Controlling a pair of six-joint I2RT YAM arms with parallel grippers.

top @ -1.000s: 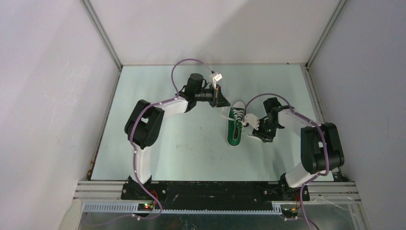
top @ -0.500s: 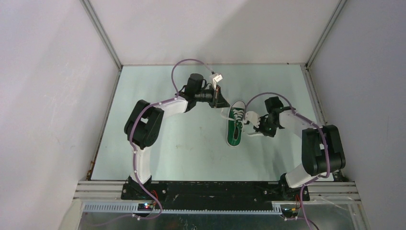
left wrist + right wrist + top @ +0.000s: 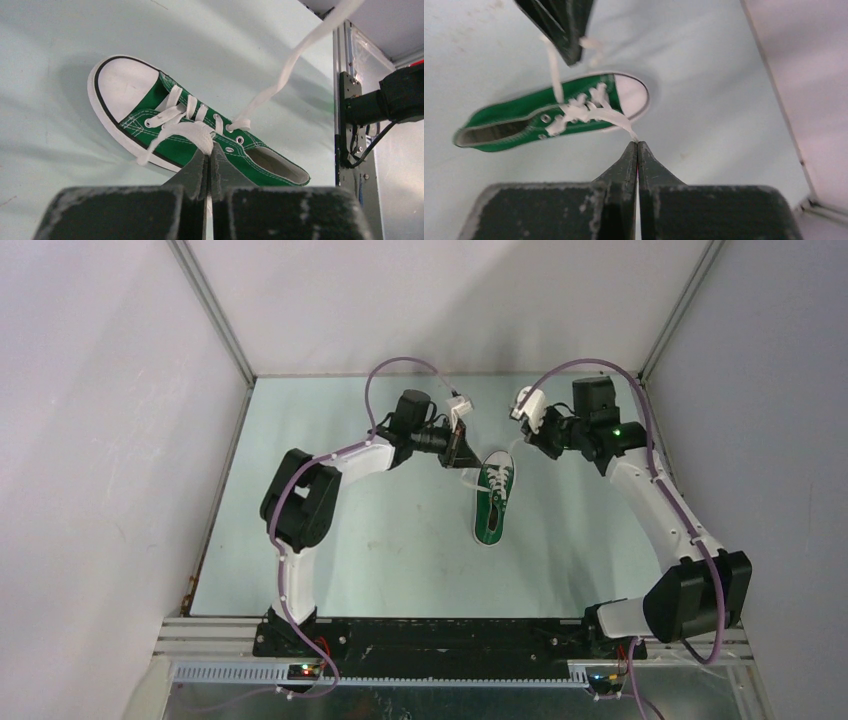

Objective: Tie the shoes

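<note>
The green shoe point(image 3: 491, 505) lies on its sole mid-table, toe pointing away, white toe cap point(image 3: 127, 85) towards the back. My left gripper point(image 3: 463, 454) hovers just left of the toe, shut on one white lace point(image 3: 197, 132) at its tips point(image 3: 209, 150). My right gripper point(image 3: 534, 437) is raised behind and right of the shoe, shut on the other lace point(image 3: 616, 119) at its tips point(image 3: 637, 143). That lace point(image 3: 280, 80) runs in a loose curve from the eyelets up to the right. In the right wrist view the left fingers point(image 3: 566, 30) hold their lace point(image 3: 555, 75) above the shoe point(image 3: 514, 117).
The pale green table point(image 3: 380, 540) is boxed in by grey walls with metal corner posts point(image 3: 215, 315) at the back left and back right. The back wall's base point(image 3: 794, 150) runs closest to my right gripper. Purple cables loop over both arms.
My right gripper shut on the lace beside the shoe, then rose and swung to the back, drawing that lace up. The left gripper held its lace and stayed nearly still.
</note>
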